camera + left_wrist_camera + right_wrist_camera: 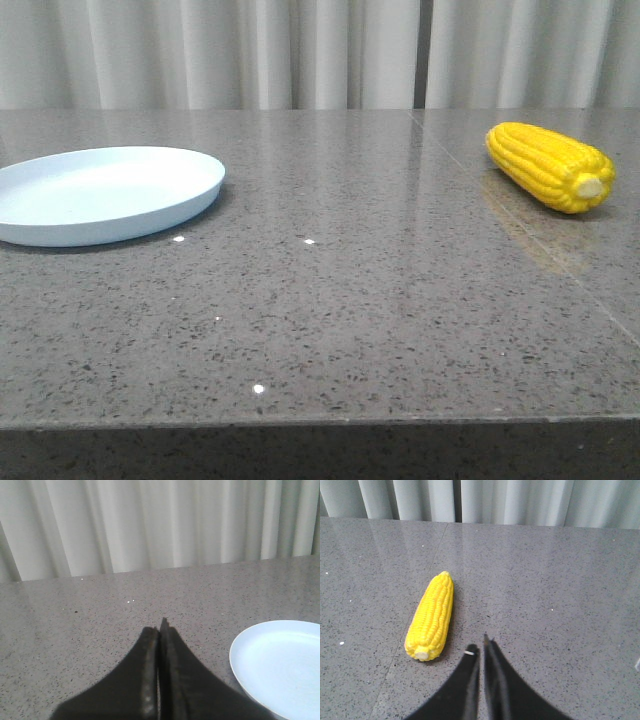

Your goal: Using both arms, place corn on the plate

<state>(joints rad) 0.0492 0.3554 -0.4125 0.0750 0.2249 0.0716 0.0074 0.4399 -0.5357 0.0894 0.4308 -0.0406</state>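
Corn (551, 165) lies on its side at right of the front frame, pale stub toward the camera, on the grey speckled table (330, 300). Plate (100, 192) sits at left edge, well apart, nothing on it. Left gripper (161, 630) fingers pressed together, holding nothing; right gripper (481, 647) likewise, high above the table, not touching the corn.

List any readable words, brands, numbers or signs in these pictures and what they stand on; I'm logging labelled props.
None: no text, brand, number or sign shows in any view.
The corn is plain yellow kernels.
The plate is plain pale blue.
The table and the curtain carry no writing.
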